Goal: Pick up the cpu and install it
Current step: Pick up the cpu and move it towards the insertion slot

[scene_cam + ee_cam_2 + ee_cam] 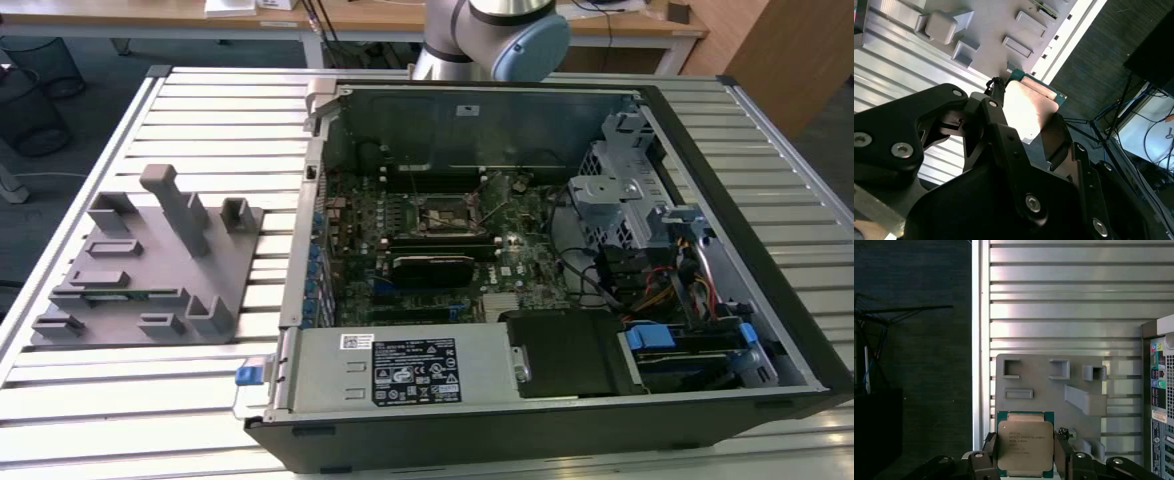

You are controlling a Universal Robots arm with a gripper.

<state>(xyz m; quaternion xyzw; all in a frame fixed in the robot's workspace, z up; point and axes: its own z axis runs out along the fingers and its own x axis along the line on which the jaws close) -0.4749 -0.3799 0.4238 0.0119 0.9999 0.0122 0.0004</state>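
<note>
Cpu [1025, 447] sits in the hand [1025, 450], seen in both wrist views. The two dark fingers [1060, 450] pinch it on opposite side edges, jaws closed onto the chip. The metal top faces the first wrist camera, with a thin green rim showing round it. In the second wrist view the chip [1029, 107] catches glare, and one green corner sticks out past the fingers.

- Chip is square, so it has no long axis to speak of. Its flat face looks roughly parallel to the surface beyond it.
- It looks held clear of everything, and nothing is seen touching it but the fingers. My judgement: the pick-up is done and the install is not.

Beyond the hand lies the grey fixture plate [1044, 390] with raised brackets and shallow pockets, resting on the slatted metal counter [1054, 305]. The plate's edge runs close to the counter edge, with dark floor past it.

Open computer case [801, 330] stands on the same counter. In the exterior view the fixture plate [147, 270] lies to the exterior view's left of the case, just beside it. The socket [445, 212] sits near the middle of the motherboard [441, 290], inside the case walls.

Key relation: chip and hand are over the plate side. The socket lies across the near case wall, so the target is sideways from the hand and then down into the case
</note>
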